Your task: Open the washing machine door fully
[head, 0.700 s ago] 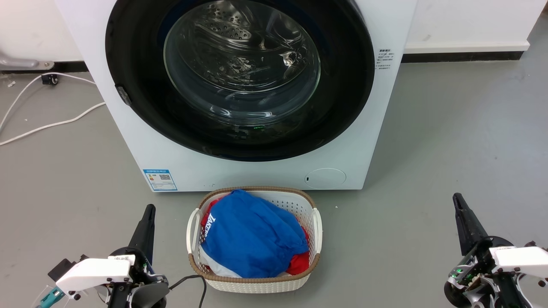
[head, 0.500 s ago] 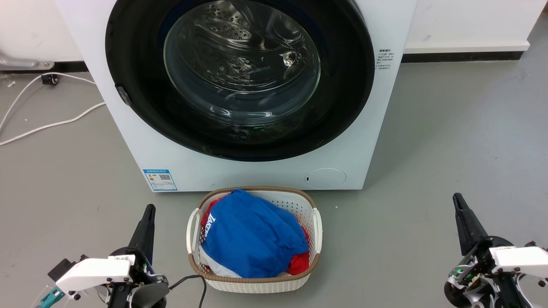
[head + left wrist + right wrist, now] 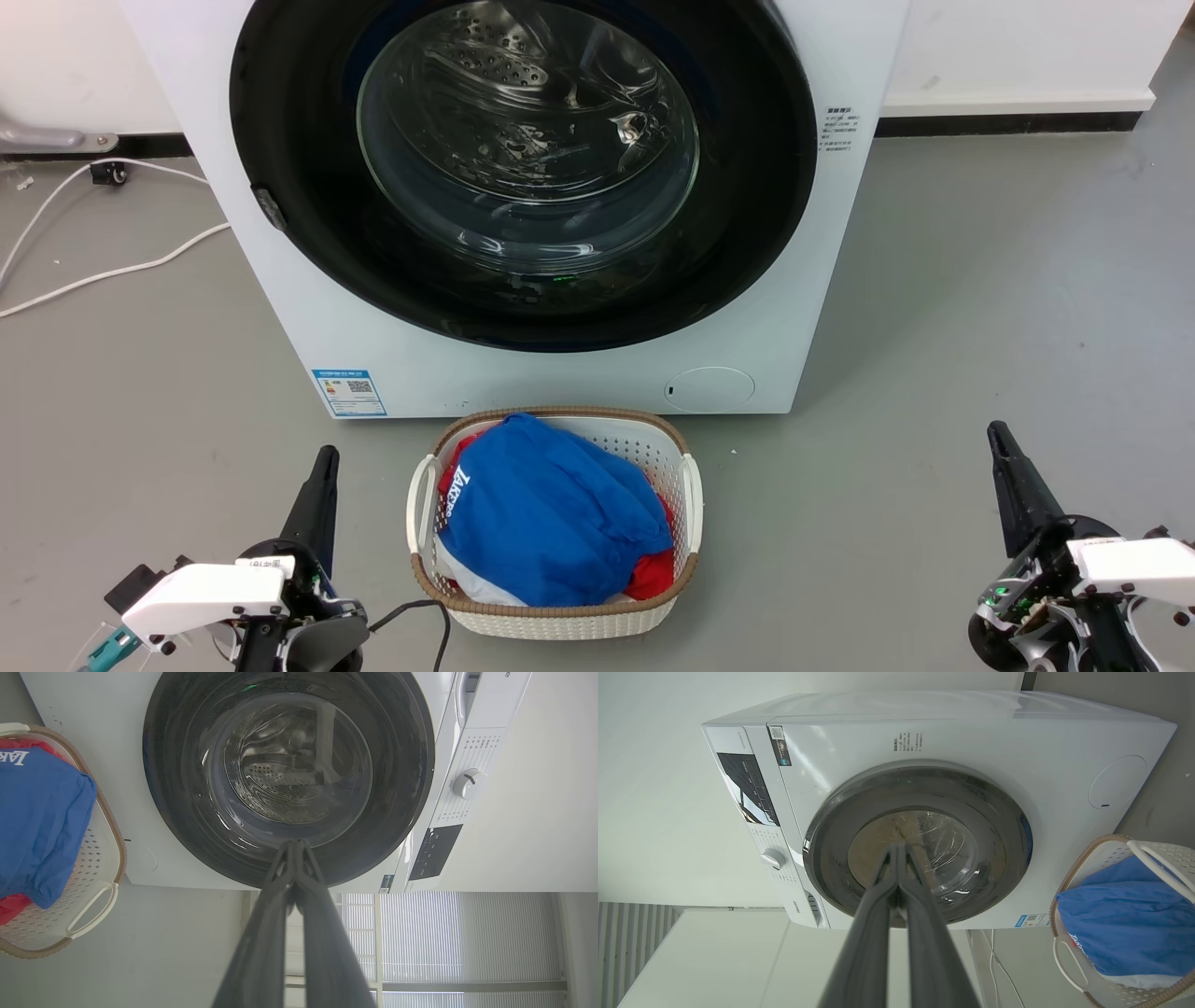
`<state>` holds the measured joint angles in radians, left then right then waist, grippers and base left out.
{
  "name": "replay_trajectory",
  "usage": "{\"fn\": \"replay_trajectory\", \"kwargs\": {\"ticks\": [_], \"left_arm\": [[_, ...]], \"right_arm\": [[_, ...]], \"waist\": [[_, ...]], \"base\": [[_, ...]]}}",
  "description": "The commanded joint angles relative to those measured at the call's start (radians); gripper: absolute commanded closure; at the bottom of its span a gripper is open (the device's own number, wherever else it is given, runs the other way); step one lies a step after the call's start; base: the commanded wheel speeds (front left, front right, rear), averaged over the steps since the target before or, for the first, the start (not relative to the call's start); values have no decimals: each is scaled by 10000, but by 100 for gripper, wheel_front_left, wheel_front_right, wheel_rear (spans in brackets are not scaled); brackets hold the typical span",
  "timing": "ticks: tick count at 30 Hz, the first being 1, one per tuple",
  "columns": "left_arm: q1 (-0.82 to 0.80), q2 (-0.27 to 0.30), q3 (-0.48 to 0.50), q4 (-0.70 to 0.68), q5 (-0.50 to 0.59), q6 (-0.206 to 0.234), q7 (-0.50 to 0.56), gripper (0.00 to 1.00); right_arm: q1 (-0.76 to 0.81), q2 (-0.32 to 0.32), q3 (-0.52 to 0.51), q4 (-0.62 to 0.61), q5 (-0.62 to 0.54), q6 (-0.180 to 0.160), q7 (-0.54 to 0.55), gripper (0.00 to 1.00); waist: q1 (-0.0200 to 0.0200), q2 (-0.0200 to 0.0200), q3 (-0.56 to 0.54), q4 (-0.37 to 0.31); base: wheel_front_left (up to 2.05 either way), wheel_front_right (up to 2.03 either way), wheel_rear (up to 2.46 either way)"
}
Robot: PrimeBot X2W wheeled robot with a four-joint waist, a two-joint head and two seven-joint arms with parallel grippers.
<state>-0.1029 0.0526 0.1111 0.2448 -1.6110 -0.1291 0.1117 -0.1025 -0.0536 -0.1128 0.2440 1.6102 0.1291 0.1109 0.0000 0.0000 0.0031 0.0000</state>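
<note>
Find washing machine door (image 3: 523, 168) shut, flush in the front of washing machine (image 3: 560, 378), top centre of head view. Note small round filter cover (image 3: 709, 388) at lower right of that front. See laundry basket (image 3: 692, 495) on grey floor (image 3: 980, 308) just before the machine, blue garment (image 3: 551, 513) heaped inside over red cloth (image 3: 653, 579). Spot left gripper (image 3: 326, 459) low left and right gripper (image 3: 997, 434) low right, both well apart from the door, fingers pressed together, clasping nothing. See white cable (image 3: 112, 271) trailing at far left.
</note>
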Motion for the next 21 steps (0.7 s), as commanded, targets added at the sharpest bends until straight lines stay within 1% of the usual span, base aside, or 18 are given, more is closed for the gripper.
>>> {"fn": "replay_trajectory", "kwargs": {"ticks": [1,3,4,6,13,18,21], "left_arm": [[-108,-20,46,4,53,-29,26,100],[-108,-20,46,4,52,-29,26,100],[-1,0,-2,-1,6,0,-1,0],[70,-10,-46,119,-4,2,-17,0],[-41,3,-414,-9,188,0,-372,0],[-105,67,-627,-125,589,-2,-584,0],[-137,93,-711,-257,1151,-3,-725,0]], "right_arm": [[-115,32,-7,13,-37,30,37,100],[-115,32,-8,13,-37,30,35,100],[-1,0,0,-1,-1,0,0,0],[82,6,22,110,-6,-2,-22,0],[127,1,261,-157,-244,0,-382,0],[140,-28,356,-222,-656,1,-585,0],[138,-30,360,-302,-1175,2,-725,0]], "waist": [[0,0,0,0],[0,0,0,0],[0,0,0,0],[0,0,1,-1],[0,0,15,-8],[0,0,20,-11],[0,0,25,-13]], "base": [[0,0,0],[0,0,0],[0,0,0],[0,0,0],[0,0,0],[0,0,0],[0,0,0]]}}
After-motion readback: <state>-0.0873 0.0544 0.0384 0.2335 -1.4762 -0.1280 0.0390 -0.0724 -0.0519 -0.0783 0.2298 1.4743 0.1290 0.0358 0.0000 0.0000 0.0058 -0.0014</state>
